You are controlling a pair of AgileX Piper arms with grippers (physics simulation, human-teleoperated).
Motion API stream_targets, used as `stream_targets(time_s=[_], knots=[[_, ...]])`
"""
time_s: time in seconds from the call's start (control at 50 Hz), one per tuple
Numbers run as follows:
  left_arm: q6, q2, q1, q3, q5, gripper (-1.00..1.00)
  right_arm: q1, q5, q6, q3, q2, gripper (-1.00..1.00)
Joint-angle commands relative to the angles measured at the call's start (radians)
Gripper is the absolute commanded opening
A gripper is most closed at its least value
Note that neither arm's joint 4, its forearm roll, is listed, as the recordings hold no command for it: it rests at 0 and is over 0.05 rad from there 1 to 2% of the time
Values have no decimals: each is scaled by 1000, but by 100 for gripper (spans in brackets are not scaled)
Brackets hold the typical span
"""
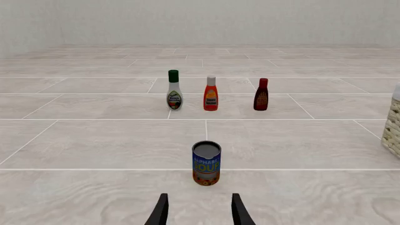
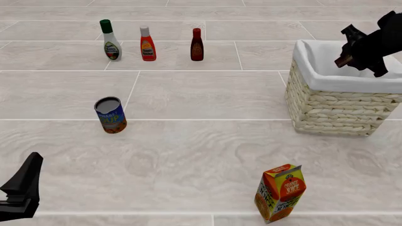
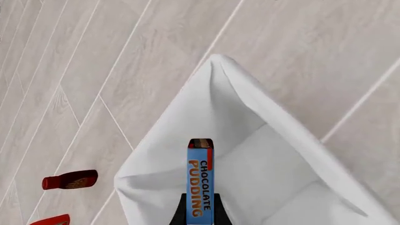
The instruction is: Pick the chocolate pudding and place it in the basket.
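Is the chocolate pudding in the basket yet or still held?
Still held: the right tool grips the chocolate pudding above the basket lining, not resting inside.

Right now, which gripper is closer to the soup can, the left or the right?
Left. The left gripper sits open just before the soup can, pointed at it. The right gripper is far across the table, above the basket, holding the chocolate pudding.
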Motion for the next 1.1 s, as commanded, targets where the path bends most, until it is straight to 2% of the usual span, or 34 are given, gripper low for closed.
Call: stream_targets(time_s=[0.02,0.46,0.76,0.78,1.1], knots=[[0,0,0,0,0,100,7,-10,18,16,7,-100],[0,0,0,0,0,100,25,-29,51,44,14,-100],[0,0,0,0,0,100,30,-37,54,45,14,-100],[0,0,0,0,0,100,29,-38,54,46,13,100],[0,0,0,0,0,100,45,-42,57,45,5,100]])
